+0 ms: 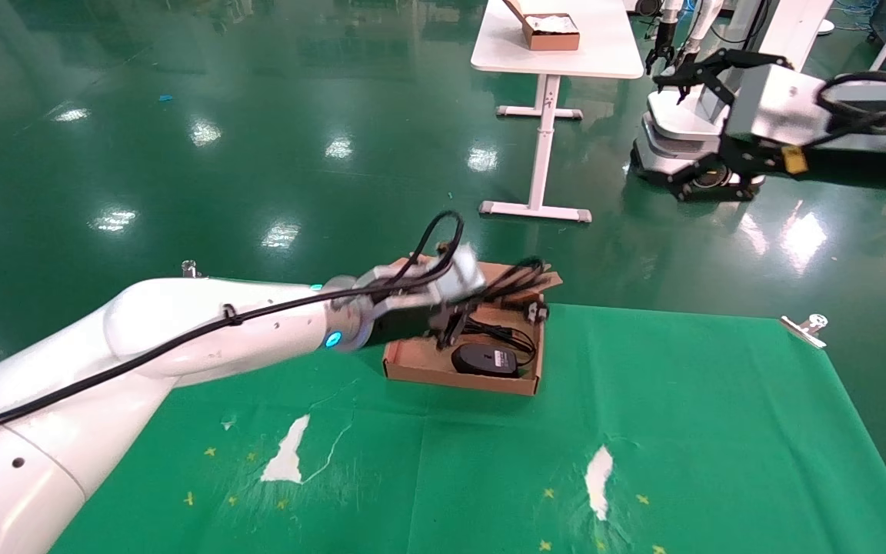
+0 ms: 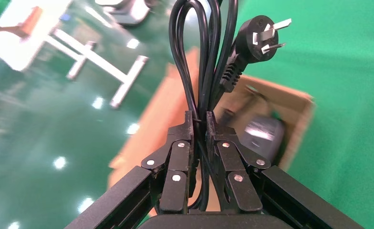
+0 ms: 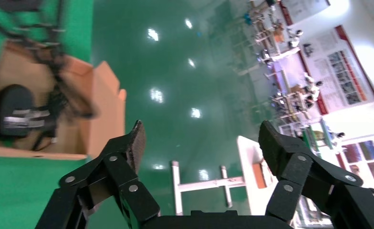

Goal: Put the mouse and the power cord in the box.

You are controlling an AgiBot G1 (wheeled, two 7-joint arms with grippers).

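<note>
The brown cardboard box (image 1: 420, 358) sits at the far middle of the green cloth. The black mouse (image 1: 485, 360), white label up, lies inside it with its thin cable beside it; it also shows in the right wrist view as the mouse (image 3: 14, 112) in the box (image 3: 99, 114). My left gripper (image 1: 449, 327) hangs over the box, shut on the power cord (image 2: 202, 57), whose loops and round plug (image 2: 259, 33) stick out past the fingertips above the box (image 2: 297, 102) and mouse (image 2: 264, 136). My right gripper (image 1: 681, 131) is raised high at the right, open and empty.
A white table (image 1: 558, 58) with a smaller brown box (image 1: 551, 32) stands beyond on the green floor. Another robot base (image 1: 677, 146) is at the far right. Metal clips (image 1: 806, 326) pin the cloth's far corners. White torn patches (image 1: 287, 454) mark the near cloth.
</note>
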